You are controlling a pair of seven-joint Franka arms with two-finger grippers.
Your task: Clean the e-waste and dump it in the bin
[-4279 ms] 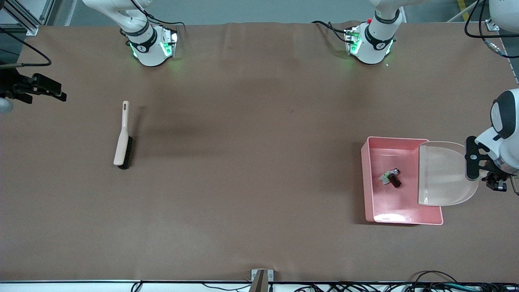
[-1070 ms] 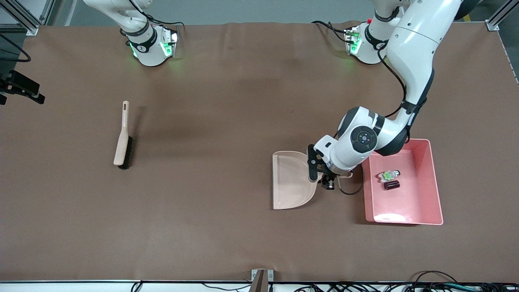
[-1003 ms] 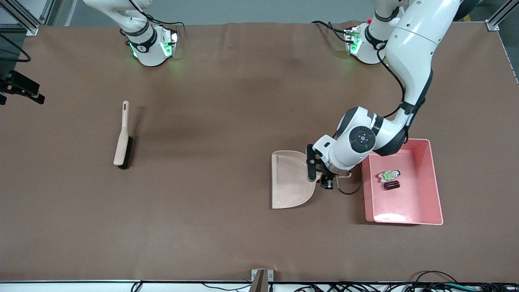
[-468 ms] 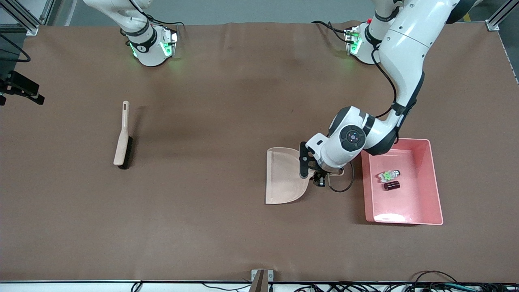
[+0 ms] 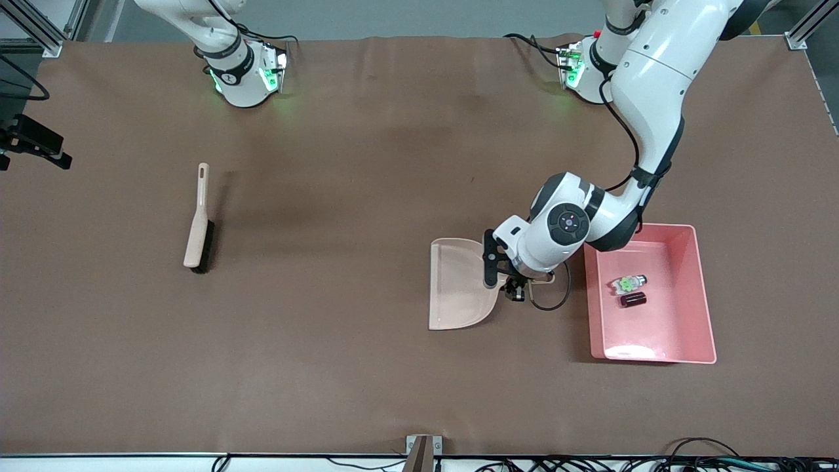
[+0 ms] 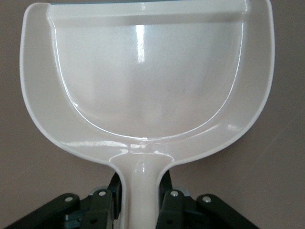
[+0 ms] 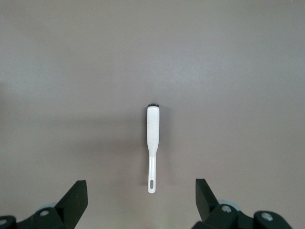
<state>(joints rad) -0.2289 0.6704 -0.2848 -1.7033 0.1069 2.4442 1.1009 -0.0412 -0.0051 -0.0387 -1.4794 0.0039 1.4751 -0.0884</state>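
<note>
The e-waste, a small white component [image 5: 628, 283] with green marks and a dark maroon cylinder [image 5: 633, 299], lies inside the pink bin [image 5: 655, 337]. My left gripper [image 5: 518, 288] [image 6: 141, 193] is shut on the handle of the beige dustpan [image 5: 459, 285] [image 6: 143, 86]. The pan is level and empty, low at the table beside the bin, on the side toward the right arm's end. My right gripper [image 7: 141, 191] stands open, high over the brush [image 7: 152, 138], with nothing between its fingers.
The beige brush [image 5: 197, 229] with dark bristles lies flat toward the right arm's end of the table. Both arm bases stand along the table's edge farthest from the front camera. Brown table surface [image 5: 341, 196] lies between brush and dustpan.
The left gripper has carried the dustpan well past the bin and down, toward the right arm's end. The e-waste pieces have settled apart in the bin, the brush has not moved, and the right arm has shifted a little and risen slightly.
</note>
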